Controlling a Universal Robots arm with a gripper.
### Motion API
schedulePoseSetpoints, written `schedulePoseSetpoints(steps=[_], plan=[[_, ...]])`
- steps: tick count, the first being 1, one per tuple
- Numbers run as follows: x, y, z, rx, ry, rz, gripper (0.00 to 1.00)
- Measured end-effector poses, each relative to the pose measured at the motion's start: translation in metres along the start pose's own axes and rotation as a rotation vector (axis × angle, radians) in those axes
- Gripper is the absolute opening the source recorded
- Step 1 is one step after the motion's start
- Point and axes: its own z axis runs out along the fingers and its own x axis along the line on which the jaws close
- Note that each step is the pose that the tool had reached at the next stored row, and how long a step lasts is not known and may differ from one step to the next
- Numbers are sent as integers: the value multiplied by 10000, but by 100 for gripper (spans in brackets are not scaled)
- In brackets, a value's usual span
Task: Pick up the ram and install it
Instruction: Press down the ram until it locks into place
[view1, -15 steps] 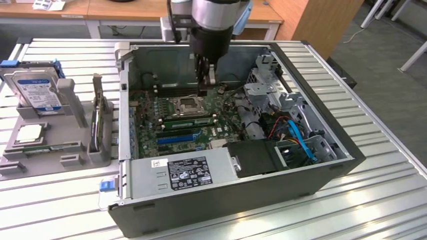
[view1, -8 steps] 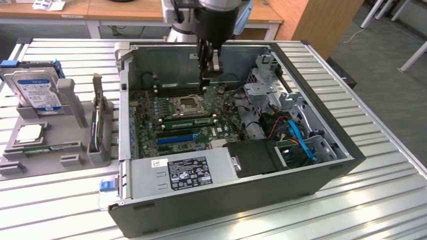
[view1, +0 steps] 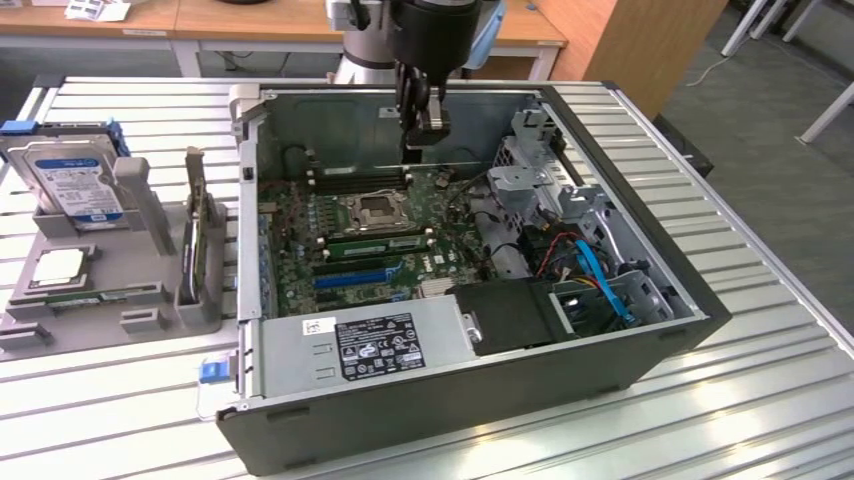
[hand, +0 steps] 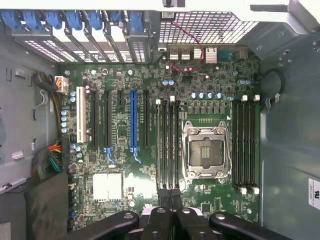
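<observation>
The ram, a long thin green circuit-board stick (view1: 378, 244), seems to sit on edge in one of the long black memory slots (hand: 170, 145) of the green motherboard (view1: 350, 262), between the silver processor socket (view1: 372, 209) and the blue expansion slot (view1: 355, 274). The black gripper (view1: 424, 140) hangs above the far part of the board, well apart from the stick, with its fingers (hand: 164, 195) pressed together and nothing between them. The board lies in an open black computer case (view1: 534, 400), with a grey power supply box (view1: 363, 344) at the near wall. The case stands on a table of ribbed silver metal slats (view1: 747, 330). At the exterior view's left, a grey plastic holder (view1: 134, 300) carries a hard drive with a blue label (view1: 74, 185). Behind the table are wooden desks (view1: 254, 20), and a grey floor (view1: 767, 110) is at the exterior view's right
</observation>
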Motion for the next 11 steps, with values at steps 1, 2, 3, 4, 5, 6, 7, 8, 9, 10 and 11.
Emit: schedulePoseSetpoints(steps=[1, 2, 3, 4, 5, 6, 7, 8, 9, 10, 11], plan=[[0, 0, 0, 0, 0, -3, 11], [0, 0, 0, -1, 1, -5, 11], [0, 0, 0, -1, 1, -9, 11], [0, 0, -1, -1, 1, -13, 11], [0, 0, 0, -1, 0, -14, 11], [0, 0, 0, -1, 1, -17, 11], [0, 0, -1, -1, 1, -19, 11], [0, 0, 0, -2, 1, -21, 11], [0, 0, 0, -1, 1, -23, 11], [0, 0, 0, -2, 1, -25, 11], [0, 0, 0, -2, 1, -33, 11]])
